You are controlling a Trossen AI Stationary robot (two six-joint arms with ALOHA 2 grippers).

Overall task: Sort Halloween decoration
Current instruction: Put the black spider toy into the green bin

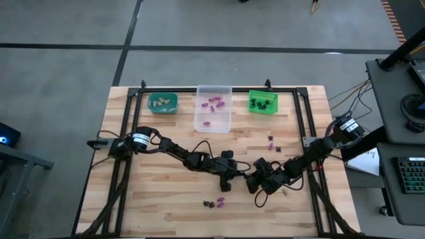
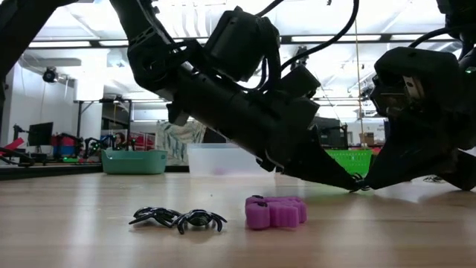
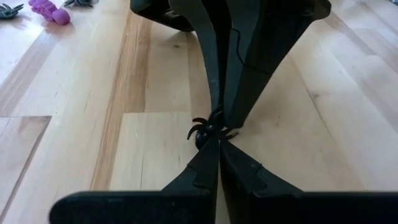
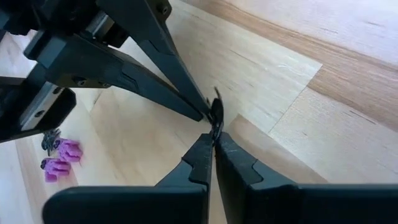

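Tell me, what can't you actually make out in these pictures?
- Which gripper truly holds the black spider: the left gripper and right gripper both pinch shut at it, tips meeting.
- The shapes of the trinkets in the teal bin, clear bin and green bin: too small in the high view.
- The bins' contents in the low view: walls and arms hide them.

We see even, diffuse illumination across the table (image 1: 166,192) in the high view, with only faint, soft shadows under the arms. In the low view, bright ceiling light strips (image 2: 327,37) backlight the scene, so the arms read as near-silhouettes and the upper background is washed out. The bins behind are slightly soft; the near purple trinket (image 2: 276,211) is sharp. Both wrist views are bright, with blurred near fingers.
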